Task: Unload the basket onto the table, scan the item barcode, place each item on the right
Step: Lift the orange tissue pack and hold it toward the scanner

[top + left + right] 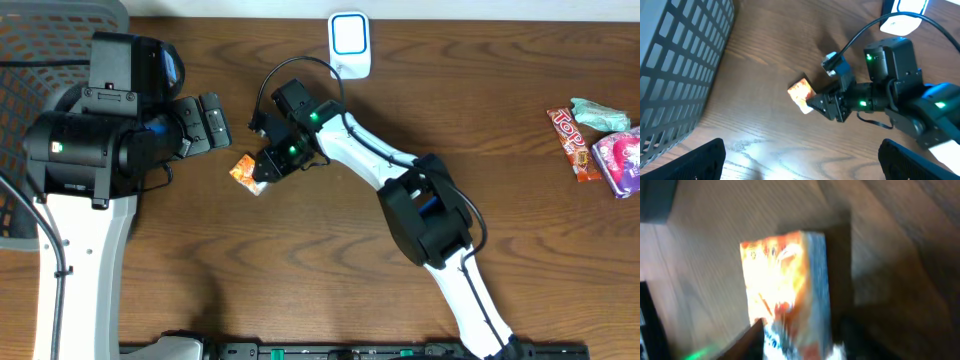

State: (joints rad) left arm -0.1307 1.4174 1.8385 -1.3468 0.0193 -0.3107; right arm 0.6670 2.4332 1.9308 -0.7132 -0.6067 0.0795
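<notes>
The orange packet (243,171) is left of centre over the table (300,280), one end between the right gripper's (257,177) open fingers, its long axis in line with them and its free end toward 10 o'clock. The left gripper (217,122), fingers spread wide, hangs near its 10 o'clock. The white scanner (350,44) stands at 1 o'clock, a mesh basket (30,60) at 9 and snack packs (620,165) far off at 3.
</notes>
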